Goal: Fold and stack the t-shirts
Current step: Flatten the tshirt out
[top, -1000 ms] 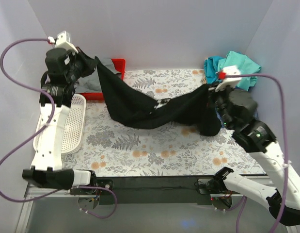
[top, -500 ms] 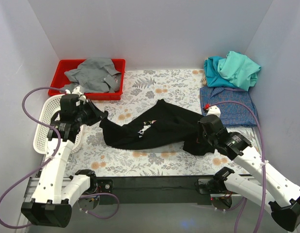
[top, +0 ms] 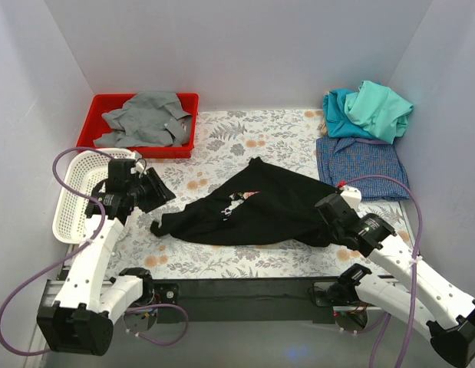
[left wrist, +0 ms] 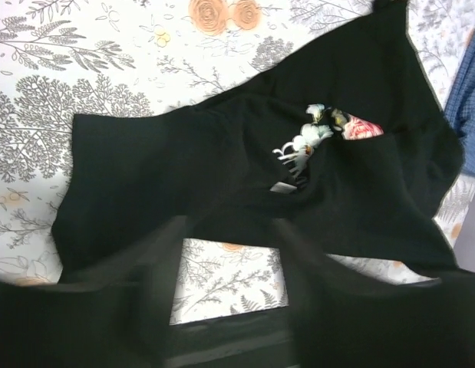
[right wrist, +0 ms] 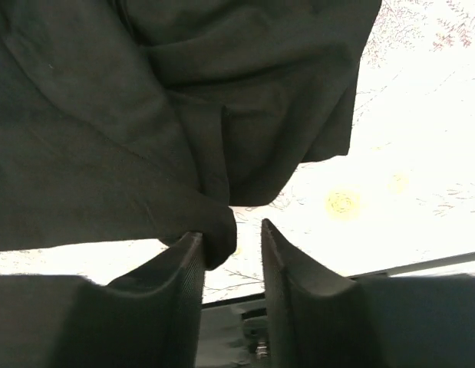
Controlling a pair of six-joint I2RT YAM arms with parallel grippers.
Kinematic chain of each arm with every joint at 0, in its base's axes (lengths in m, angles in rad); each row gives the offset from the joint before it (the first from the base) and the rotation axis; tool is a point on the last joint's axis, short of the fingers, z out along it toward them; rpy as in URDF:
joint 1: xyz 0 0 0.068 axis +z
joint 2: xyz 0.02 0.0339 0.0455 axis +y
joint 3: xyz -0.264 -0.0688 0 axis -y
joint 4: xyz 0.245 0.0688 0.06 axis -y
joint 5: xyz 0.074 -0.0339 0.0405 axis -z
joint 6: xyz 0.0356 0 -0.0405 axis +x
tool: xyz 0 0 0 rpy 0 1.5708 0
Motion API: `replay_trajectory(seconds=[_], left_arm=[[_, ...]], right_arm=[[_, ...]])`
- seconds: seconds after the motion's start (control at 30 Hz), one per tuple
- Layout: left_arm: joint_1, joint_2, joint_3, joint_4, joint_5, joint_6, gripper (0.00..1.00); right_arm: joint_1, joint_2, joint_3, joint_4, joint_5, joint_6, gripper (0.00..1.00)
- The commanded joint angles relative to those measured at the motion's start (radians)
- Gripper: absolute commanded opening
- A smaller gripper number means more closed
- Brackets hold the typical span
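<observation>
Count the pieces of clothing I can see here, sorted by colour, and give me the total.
black shirt: 1
teal shirt: 1
mint-green shirt: 1
blue-checked shirt: 1
grey garment, lying in the red tray: 1
Total: 5

No text, label, brand or number can be read. White marks (left wrist: 295, 152) are seen just beside the pink-rose print (left wrist: 358, 127) on the black t-shirt (left wrist: 183, 169), too blurred to be deciphered.
</observation>
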Motion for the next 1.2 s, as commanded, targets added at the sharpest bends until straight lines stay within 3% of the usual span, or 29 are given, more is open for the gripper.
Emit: replay_trajectory(seconds=[0.0, 0.07, 0.4, 0.67, 0.83, 1.03, 1.17], left_arm=[[-0.006, 0.018, -0.008, 0.044, -0.014, 0.035, 0.56], [-0.008, 0.031, 0.001, 0.072, -0.028, 0.043, 0.66], [-0.071, 0.188, 0.002, 0.297, 0.149, -0.008, 0.66], [-0.207, 0.403, 0.074, 0.399, 0.140, 0.003, 0.66], [-0.232, 0.521, 0.122, 0.454, 0.155, -0.004, 0.65], [-0.250, 0.585, 0.162, 0.471, 0.170, -0.012, 0.65], [-0.256, 0.599, 0.160, 0.479, 0.169, -0.012, 0.65]], right_arm=[[0.001, -0.028, 0.049, 0.021, 0.035, 0.031, 0.41], [0.001, -0.026, 0.074, 0.066, 0.001, 0.006, 0.42], [0.007, 0.055, 0.097, 0.529, -0.192, -0.270, 0.44], [0.013, 0.299, 0.203, 0.621, -0.240, -0.288, 0.46], [0.018, 0.358, 0.146, 0.744, -0.214, -0.307, 0.50], [0.020, 0.551, 0.168, 0.821, -0.372, -0.348, 0.50], [0.020, 0.635, 0.175, 0.854, -0.386, -0.364, 0.51]])
